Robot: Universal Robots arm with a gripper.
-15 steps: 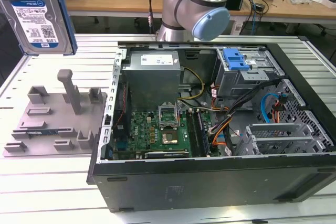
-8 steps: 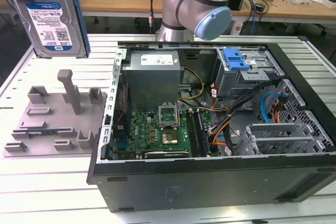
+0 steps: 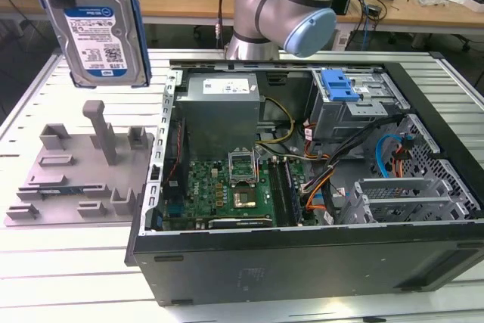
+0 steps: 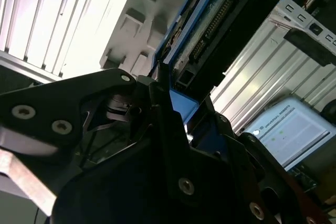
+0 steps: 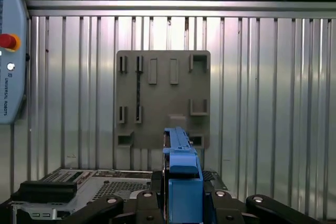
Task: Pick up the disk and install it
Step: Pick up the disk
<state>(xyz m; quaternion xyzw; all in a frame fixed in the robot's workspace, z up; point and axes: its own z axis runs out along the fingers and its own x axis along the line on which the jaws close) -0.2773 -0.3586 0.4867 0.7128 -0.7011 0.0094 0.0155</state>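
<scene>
- Grips the disk [image 3: 97, 26] by the upper end of its blue frame [image 5: 181, 153], with the gripper [image 5: 181, 198] closed on both sides; judged a firm hold, with no other support visible
- Holds the disk upright in the air, label facing the exterior view, high over the grey tray [image 3: 76, 175] at the exterior view's left and touching nothing below; probably kept high to clear the tray's tall post [image 3: 102, 130]
- Presents the disk edge-on in the first wrist view, lined up above the tray's slots
- Tray contents: moulded slots and posts, plus one slim dark strip [image 5: 138, 90] seated in a slot, kind not clear
- Open computer case [image 3: 302, 262] beside the tray contains a green circuit board [image 3: 227, 194], a grey power box [image 3: 219, 107], bundled cables and a metal cage under a blue latch [image 3: 338, 85]
- Not yet installed: disk well apart from the case
</scene>
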